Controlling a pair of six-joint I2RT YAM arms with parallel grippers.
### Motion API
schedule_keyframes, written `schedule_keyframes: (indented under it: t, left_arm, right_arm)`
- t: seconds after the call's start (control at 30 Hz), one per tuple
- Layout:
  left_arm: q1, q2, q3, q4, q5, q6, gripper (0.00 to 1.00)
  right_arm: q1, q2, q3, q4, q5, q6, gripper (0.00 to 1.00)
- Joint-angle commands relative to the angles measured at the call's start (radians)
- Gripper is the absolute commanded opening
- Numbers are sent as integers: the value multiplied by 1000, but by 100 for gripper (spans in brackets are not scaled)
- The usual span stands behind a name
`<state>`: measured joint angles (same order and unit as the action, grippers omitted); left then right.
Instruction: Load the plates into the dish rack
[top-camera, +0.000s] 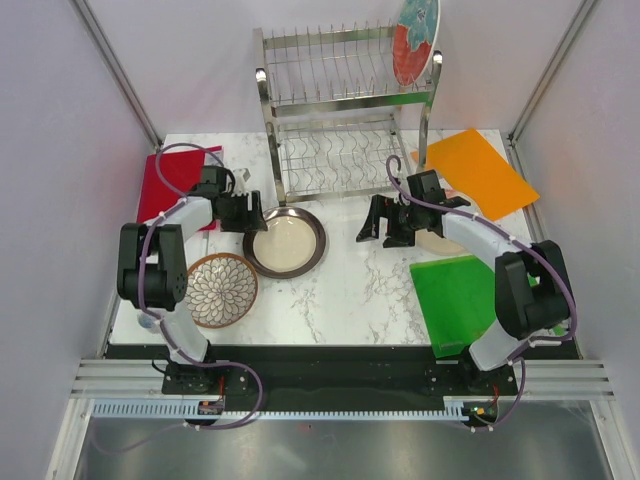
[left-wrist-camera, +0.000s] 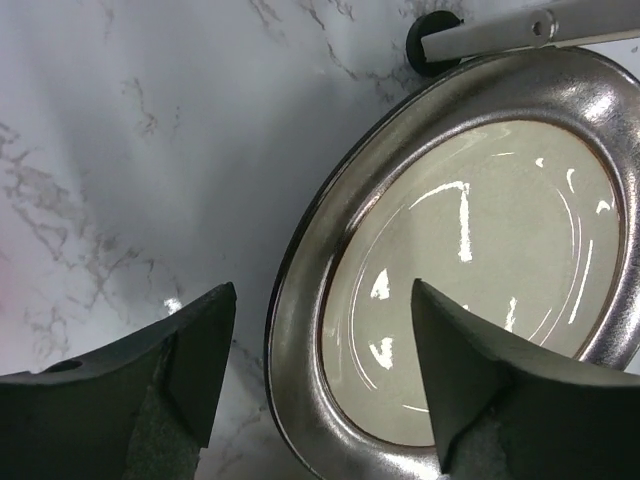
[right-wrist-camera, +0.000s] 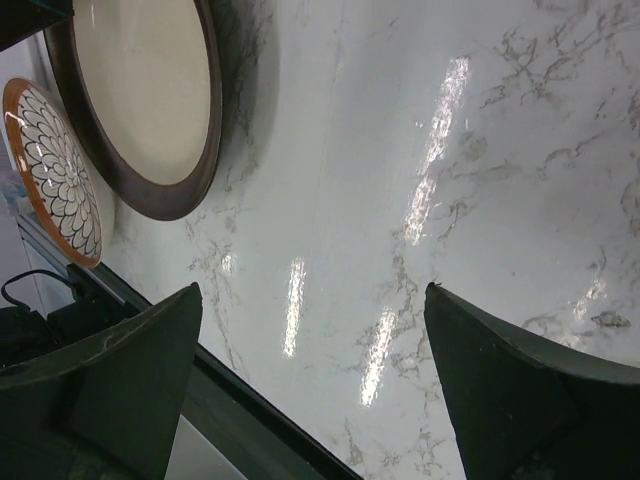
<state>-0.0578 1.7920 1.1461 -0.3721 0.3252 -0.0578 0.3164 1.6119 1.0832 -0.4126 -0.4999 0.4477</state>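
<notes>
A round plate of glossy silvery metal with a cream well (top-camera: 285, 243) is laid flat on the veined white marble desk (top-camera: 345, 292), just before the tall chrome wire dish rack (top-camera: 330, 65). Its rim is straddled by the left jaws, which are held wide apart with nothing gripped. A red plate with a teal flower (top-camera: 413, 40) is stood on edge in the upper shelf, its top cut off. The right jaws are spread wide, unloaded, above the marble.

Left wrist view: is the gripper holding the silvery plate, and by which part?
Nothing is held. The left gripper is open, straddling the rim of the silvery plate, not clamping it.
</notes>
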Motion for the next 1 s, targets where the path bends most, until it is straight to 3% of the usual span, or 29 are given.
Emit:
schedule_keyframes:
  t: [0.0,0.17,0.33,0.47,0.8,0.97]
  left_arm:
    - [9,66,58,-5,138,56,66]
    - [9,79,50,-24,251,93,42]
    - [9,70,34,-37,397,87,26]
    - [9,79,33,-57,549,119,2]
    - [6,98,1,-88,819,177,2]
    - [-5,112,-6,-90,859,177,2]
  right_arm:
    - [-2,52,43,141,-58,72,98]
    - [0,65,-29,230,-78,112,98]
    - [7,72,-98,334,-91,161,98]
    - [12,121,-126,366,-100,158,98]
    - [39,259,-152,561,-221,241,97]
    - [99,325,-141,673,-292,267,95]
